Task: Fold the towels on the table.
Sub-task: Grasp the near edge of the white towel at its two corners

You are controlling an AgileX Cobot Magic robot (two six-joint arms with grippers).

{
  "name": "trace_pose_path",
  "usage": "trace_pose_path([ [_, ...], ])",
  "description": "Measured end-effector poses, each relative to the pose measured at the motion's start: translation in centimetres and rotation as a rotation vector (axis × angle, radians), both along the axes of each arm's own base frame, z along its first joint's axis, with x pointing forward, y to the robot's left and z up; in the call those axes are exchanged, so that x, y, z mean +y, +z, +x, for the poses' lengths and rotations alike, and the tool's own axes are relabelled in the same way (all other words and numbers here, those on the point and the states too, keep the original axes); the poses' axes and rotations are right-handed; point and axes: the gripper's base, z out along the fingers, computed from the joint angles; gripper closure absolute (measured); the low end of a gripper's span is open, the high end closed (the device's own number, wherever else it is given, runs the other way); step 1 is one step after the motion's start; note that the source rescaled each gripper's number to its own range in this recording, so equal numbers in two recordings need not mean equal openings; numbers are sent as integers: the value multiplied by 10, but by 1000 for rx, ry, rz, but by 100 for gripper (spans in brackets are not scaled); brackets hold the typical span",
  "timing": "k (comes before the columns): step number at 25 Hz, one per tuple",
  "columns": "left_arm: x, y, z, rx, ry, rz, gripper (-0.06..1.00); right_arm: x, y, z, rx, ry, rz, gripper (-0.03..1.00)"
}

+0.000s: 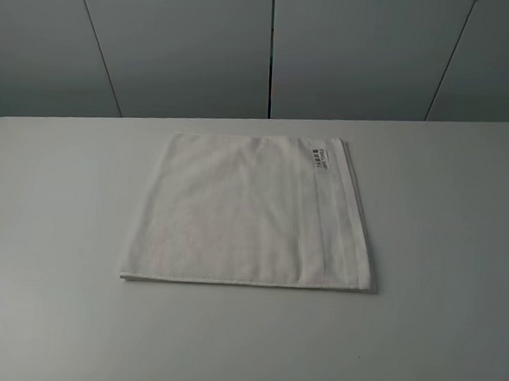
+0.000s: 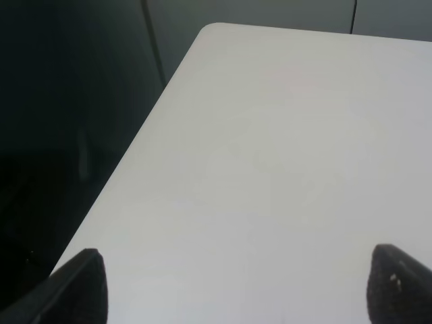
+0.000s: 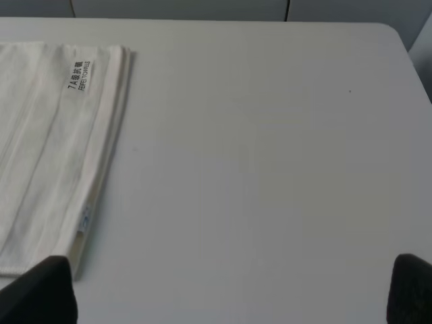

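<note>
A white towel (image 1: 249, 216) lies flat on the table (image 1: 53, 230), near its middle, with a woven border band along its right side and a small dark-printed label (image 1: 320, 157) at the far right corner. The right wrist view shows that same edge of the towel (image 3: 47, 142) and the label (image 3: 79, 75). My right gripper (image 3: 229, 290) is open above bare table to the right of the towel, holding nothing. My left gripper (image 2: 236, 287) is open over the table's left edge, away from the towel. Neither arm shows in the exterior high view.
Grey wall panels (image 1: 272, 45) stand behind the table. In the left wrist view the table's left edge and rounded far corner (image 2: 209, 30) border a dark drop. The table's right rounded corner (image 3: 395, 34) shows in the right wrist view.
</note>
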Motion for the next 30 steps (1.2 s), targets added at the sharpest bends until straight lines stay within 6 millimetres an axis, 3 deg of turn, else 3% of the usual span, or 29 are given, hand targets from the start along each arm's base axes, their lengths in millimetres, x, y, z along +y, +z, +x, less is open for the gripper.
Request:
trace_pose_path([
  [5, 2, 8, -2, -29, 14, 22, -6, -3, 16, -3, -92, -19, -37, -3],
  [10, 5, 37, 3, -51, 37, 60, -6, -4, 28, 3, -83, -27, -47, -3],
  [14, 7, 60, 19, -45, 44, 86, -6, -5, 34, 18, -60, -26, -46, -3],
  [21, 5, 86, 63, 23, 27, 99, -6, -3, 47, 51, 58, 19, -44, -3],
  [30, -14, 88, 141, 212, -174, 57, -6, 11, 71, 122, 225, 227, -80, -3],
])
